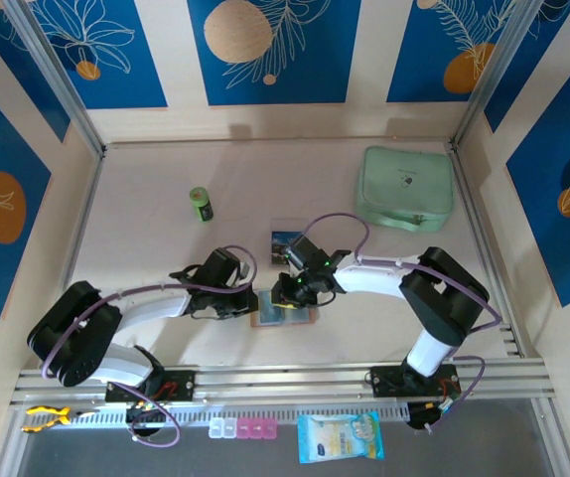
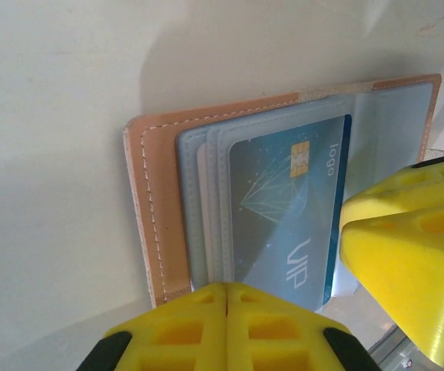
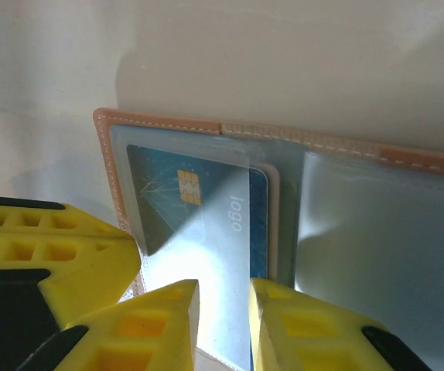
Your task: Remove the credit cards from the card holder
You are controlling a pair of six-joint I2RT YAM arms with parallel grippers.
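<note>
So, partway | one card (image 1: 286, 241) already out, just beyond open wallet (image 2: 156, 201) | blue VIP card (image 2: 284, 209) still pocketed | left claw (image 2: 227, 325) pinched shut at wallet edge | right claw (image 3: 223, 325) narrowly open over it

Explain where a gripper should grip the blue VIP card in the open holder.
Pinch the blue card by its long edge nearest the fold of the card holder, coming from that side; the pocket seems to open there, other edges sit under plastic.

Left arm (image 1: 151, 301): stretched low to the right, toward centre
Left hand (image 2: 227, 292): fingers pressed together
Right arm (image 1: 389, 276): bent, reaching left
Right hand (image 3: 223, 290): fingers slightly apart, beside the left hand
</note>
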